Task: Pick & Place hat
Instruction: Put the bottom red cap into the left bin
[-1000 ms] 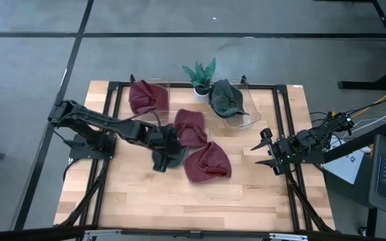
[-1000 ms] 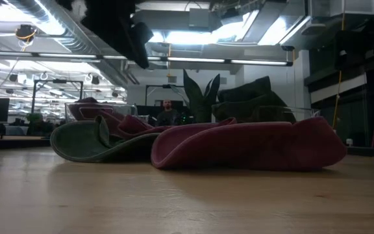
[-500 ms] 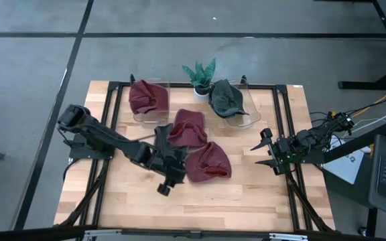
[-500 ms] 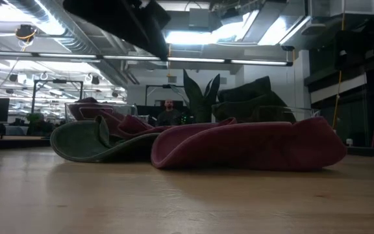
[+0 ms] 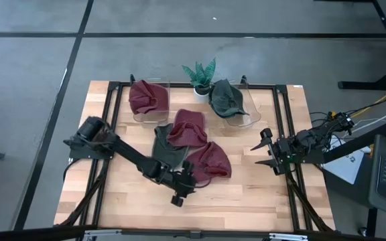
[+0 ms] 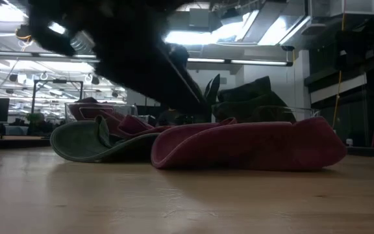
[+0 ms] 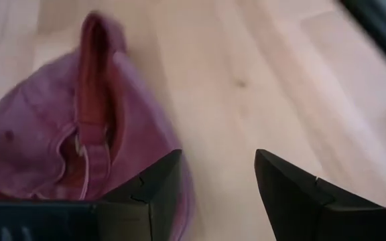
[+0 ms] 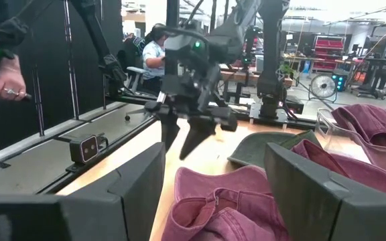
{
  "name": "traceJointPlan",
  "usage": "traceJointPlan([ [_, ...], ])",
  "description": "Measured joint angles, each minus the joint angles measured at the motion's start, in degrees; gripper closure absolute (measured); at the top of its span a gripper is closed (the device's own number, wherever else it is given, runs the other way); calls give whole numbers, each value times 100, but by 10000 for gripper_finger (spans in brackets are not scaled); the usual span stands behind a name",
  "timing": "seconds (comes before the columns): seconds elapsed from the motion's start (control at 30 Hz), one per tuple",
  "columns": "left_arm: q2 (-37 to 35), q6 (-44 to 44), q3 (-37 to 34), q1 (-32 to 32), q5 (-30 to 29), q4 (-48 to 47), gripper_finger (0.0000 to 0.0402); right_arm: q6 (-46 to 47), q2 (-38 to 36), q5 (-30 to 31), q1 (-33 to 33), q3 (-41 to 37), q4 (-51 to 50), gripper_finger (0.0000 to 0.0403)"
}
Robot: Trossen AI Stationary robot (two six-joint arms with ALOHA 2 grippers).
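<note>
A: Where is the left pincer point(image 5: 191, 179)?

B: Low over the middle of the wooden counter point(image 5: 260, 194), at the near left edge of the near maroon hat point(image 5: 210, 161). Its fingers are spread with nothing between them; in the left wrist view one finger point(image 7: 154, 189) sits against the hat's edge, the other over bare wood.

A: And the other hats?

B: A second maroon hat point(image 5: 187, 127) lies just beyond the first, toward the far side, overlapping a dark green hat point(image 5: 162, 146) that spreads out to its left. A third maroon hat point(image 5: 147, 98) sits in a clear bin point(image 5: 139, 116) at the far left, and another dark green hat point(image 5: 228, 97) in a clear bin point(image 5: 246, 119) at the far right. A small potted plant point(image 5: 200, 75) stands between the two bins.

A: The right arm?

B: The right pincer point(image 5: 265, 148) waits at the counter's right edge, fingers wide apart, gripping nothing.

A: Anyone around?

B: A person's hand point(image 8: 7, 75) shows beyond the counter in the right wrist view.
</note>
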Motion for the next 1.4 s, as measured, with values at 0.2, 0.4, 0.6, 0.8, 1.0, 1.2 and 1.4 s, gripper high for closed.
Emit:
traceJointPlan([
  [0.2,385,-1093,345,24,-515,-17,217,0,0,0,1,-1,-1,150],
  [0.4,741,-1751,606,60,-1126,-183,217,0,0,0,2,-2,-2,150],
  [0.6,1005,-1839,807,109,-1068,-463,217,0,0,2,1,-2,-4,150],
  [0.8,1032,-2296,1063,122,-1091,-1230,217,0,0,0,2,-2,-2,150],
  [1.0,937,-2414,1177,-21,-967,-1909,252,0,0,1,2,-2,0,150],
  [1.2,641,-2120,1183,-299,-724,-2429,323,0,0,2,2,-2,-1,150],
  [1.4,160,-1466,1179,-523,-720,-3404,386,0,0,0,2,-2,0,150],
])
